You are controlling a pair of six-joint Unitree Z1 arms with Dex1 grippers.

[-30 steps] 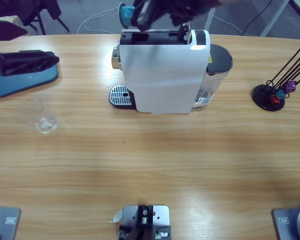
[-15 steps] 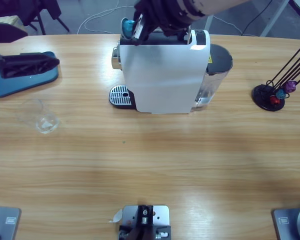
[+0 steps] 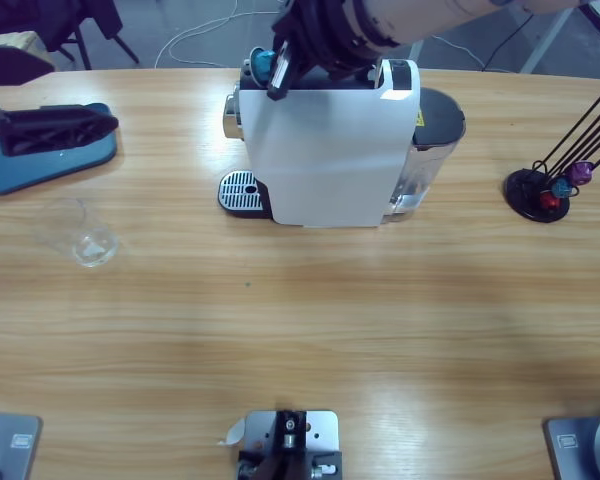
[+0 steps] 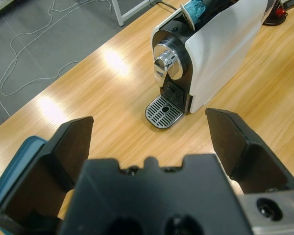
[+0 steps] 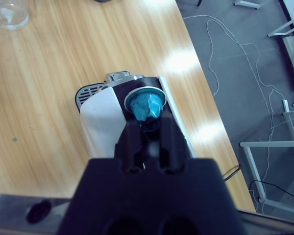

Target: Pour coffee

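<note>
The right gripper point(image 5: 148, 128) is clenching a capsule point(image 5: 144, 106) over the machine point(image 3: 325, 150) at the table's far edge; it should align squarely with the slot. The left gripper point(image 4: 149, 142) is gaping empty.

The right gripper point(image 3: 280, 62) covers the rear top of the coffee machine point(image 3: 325, 150) in the high view, and its arm is cut off by the top edge. In the right wrist view its jaws hide the lower part of the blue capsule point(image 5: 143, 106). The glass point(image 5: 10, 12) is clipped there by the top edge. The left gripper point(image 4: 157, 142) hides the blue tray point(image 4: 12, 171) partly
</note>
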